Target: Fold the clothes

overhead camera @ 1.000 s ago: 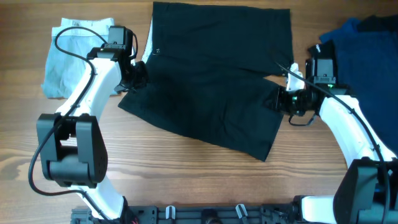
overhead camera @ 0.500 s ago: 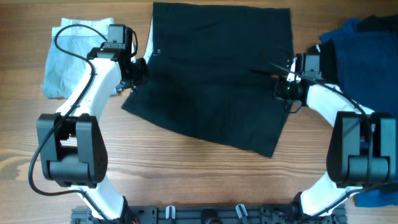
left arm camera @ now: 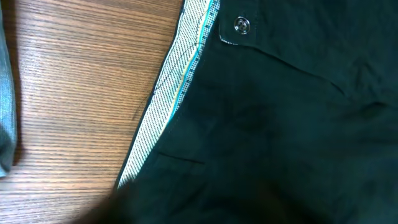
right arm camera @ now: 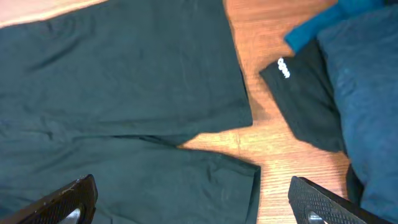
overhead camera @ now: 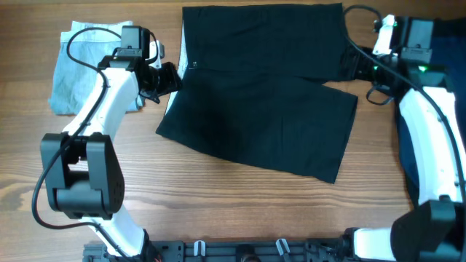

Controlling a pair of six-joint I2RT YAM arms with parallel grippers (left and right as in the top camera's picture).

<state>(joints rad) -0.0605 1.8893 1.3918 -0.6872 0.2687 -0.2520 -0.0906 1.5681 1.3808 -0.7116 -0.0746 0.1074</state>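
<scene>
The black shorts (overhead camera: 262, 109) lie spread flat mid-table, waistband to the left and both legs to the right. In the left wrist view the striped waistband lining (left arm camera: 177, 93) and a metal button (left arm camera: 242, 25) show. My left gripper (overhead camera: 164, 77) sits at the waistband's left edge; its fingers are only a dark blur, but it is opening and does not grip the cloth. My right gripper (right arm camera: 196, 208) hangs above the gap between the two leg hems, fingers (right arm camera: 320, 202) wide apart with nothing between them. From overhead, the right gripper (overhead camera: 355, 67) is by the upper leg's hem.
A pale-blue denim garment (overhead camera: 84, 65) lies at the far left behind the left arm. A navy-blue pile (overhead camera: 453, 44) lies at the right edge, also seen in the right wrist view (right arm camera: 367, 93), with a black piece bearing a white logo (right arm camera: 305, 99) beside it.
My right gripper has let go of the shorts' leg, opened wide and pulled back to the far right. The shorts have shifted right and lie flatter. My left gripper moved slightly right along the waistband.
</scene>
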